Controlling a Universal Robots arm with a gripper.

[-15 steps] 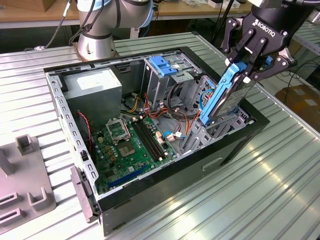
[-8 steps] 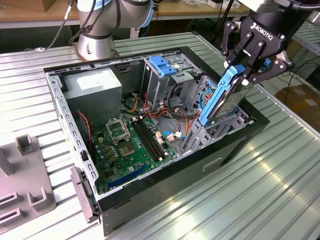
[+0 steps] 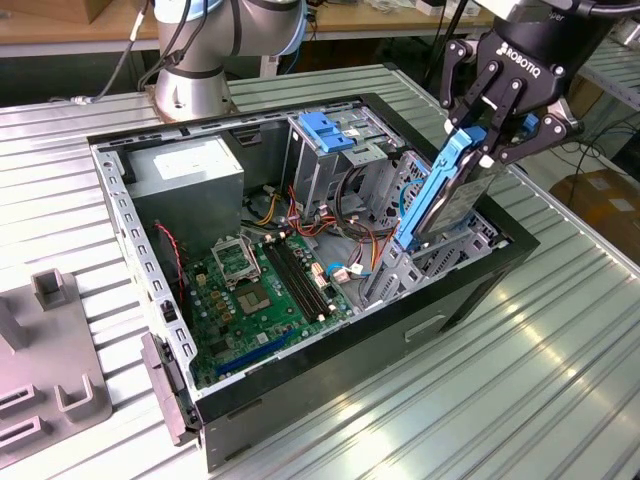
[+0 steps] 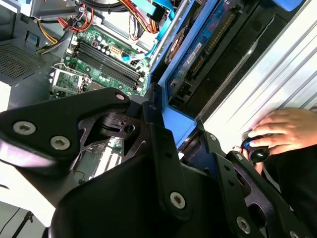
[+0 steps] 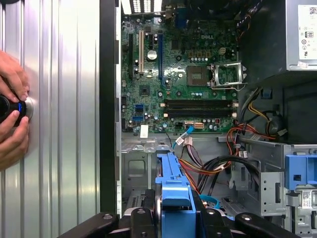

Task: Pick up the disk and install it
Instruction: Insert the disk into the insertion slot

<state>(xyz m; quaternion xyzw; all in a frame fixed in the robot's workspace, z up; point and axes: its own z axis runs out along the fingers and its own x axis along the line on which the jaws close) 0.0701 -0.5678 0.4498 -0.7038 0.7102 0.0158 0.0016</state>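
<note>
the pick-up is done: the gripper (image 3: 480, 140) is clamped on the upper end of the disk (image 3: 437, 195), which is off the table (image 3: 520, 400) and held tilted on edge. the install looks begun but unfinished, as i judge it. the disk's lower end reaches down inside the open computer case (image 3: 350, 375), at the drive bay by the case's black side wall, apart from the motherboard (image 3: 262, 290). its upper part stands above the case's rim. the disk hangs directly below the gripper, gripped at its light-blue carrier rail.
</note>
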